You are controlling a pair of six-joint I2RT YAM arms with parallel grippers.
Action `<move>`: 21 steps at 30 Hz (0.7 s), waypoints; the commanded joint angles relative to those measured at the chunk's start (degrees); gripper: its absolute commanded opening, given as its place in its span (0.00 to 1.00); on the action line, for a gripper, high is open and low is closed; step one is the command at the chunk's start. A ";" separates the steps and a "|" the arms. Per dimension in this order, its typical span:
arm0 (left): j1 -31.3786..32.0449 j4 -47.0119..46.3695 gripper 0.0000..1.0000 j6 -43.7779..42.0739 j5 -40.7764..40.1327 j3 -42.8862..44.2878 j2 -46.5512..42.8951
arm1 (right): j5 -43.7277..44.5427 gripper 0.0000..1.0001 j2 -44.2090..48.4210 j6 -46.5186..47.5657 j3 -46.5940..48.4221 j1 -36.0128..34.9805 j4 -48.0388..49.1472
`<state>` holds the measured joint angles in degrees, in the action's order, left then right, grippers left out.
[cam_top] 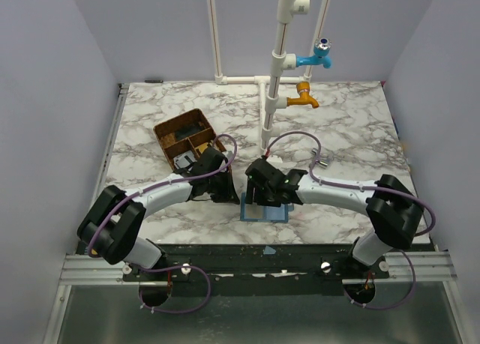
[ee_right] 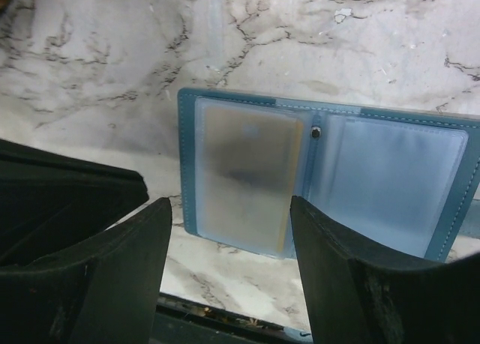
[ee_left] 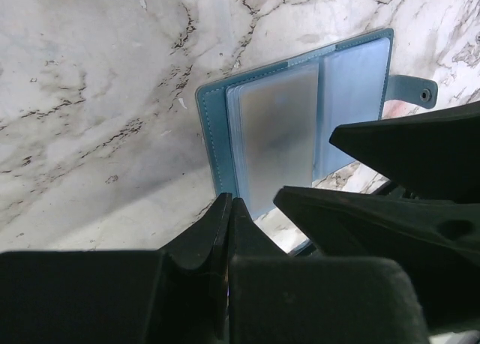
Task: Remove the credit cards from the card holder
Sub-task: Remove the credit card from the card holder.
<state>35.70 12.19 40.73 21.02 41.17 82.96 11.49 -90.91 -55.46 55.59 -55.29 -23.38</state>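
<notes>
The blue card holder (cam_top: 264, 213) lies open flat on the marble near the table's front edge. One frosted sleeve holds a pale credit card (ee_right: 244, 175), also seen as the credit card (ee_left: 277, 134) in the left wrist view; the other sleeve (ee_right: 390, 179) looks empty. My right gripper (ee_right: 231, 205) is open just above the holder (ee_right: 330, 179), its fingers straddling the near end of the card sleeve. My left gripper (ee_left: 229, 203) is shut with nothing between its fingers, at the holder's (ee_left: 300, 119) left edge and close beside the right gripper (cam_top: 268, 194).
A brown divided tray (cam_top: 187, 138) stands behind the left gripper (cam_top: 225, 186). A white pipe stand with a blue tap (cam_top: 319, 55) and an orange tap (cam_top: 304, 97) rises at the back. The table's dark front edge (ee_right: 225, 314) runs just below the holder.
</notes>
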 commanded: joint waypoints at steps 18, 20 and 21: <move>-0.23 0.30 0.00 0.23 -0.80 -0.69 0.69 | 12.05 0.62 -10.84 0.32 9.12 -5.09 -11.81; -0.28 0.23 0.00 0.23 -0.67 -0.74 0.73 | 12.04 0.62 -11.81 0.50 9.57 -5.17 -12.35; -0.27 0.21 0.00 0.23 -0.71 -0.69 0.73 | 12.07 0.62 -12.25 0.53 9.79 -5.24 -12.60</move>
<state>35.64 12.53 40.82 21.02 40.88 82.96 20.36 -100.90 -55.40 63.61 -59.94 -32.91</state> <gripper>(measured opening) 0.008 0.623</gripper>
